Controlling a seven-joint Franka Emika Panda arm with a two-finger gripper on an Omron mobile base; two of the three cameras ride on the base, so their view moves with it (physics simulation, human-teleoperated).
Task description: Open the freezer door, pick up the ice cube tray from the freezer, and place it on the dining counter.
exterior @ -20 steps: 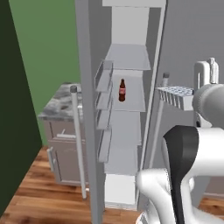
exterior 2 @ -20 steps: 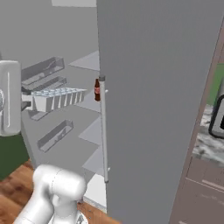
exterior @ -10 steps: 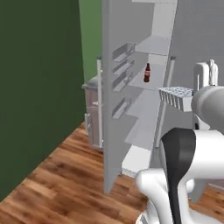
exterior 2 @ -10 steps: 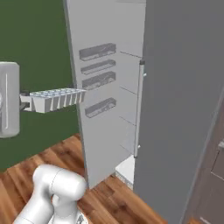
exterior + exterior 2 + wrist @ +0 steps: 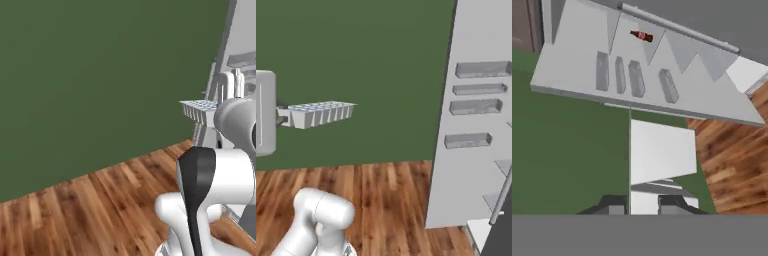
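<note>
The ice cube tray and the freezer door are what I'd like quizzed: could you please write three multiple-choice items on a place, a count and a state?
1. Where is the ice cube tray?
A. On a freezer shelf
B. In the air, in front of the green wall
C. On the wooden floor

2. How many grey bins line the inside of the freezer door?
A. Two
B. Four
C. Six

3. What is the gripper doing?
A. Shut on the tray's end
B. Open, holding nothing
C. Gripping the brown bottle

Answers: 1 B, the right base view shows it well above the floor; 2 B, four bins are visible there; 3 A, the hand view shows the fingers clamping the tray.
</note>
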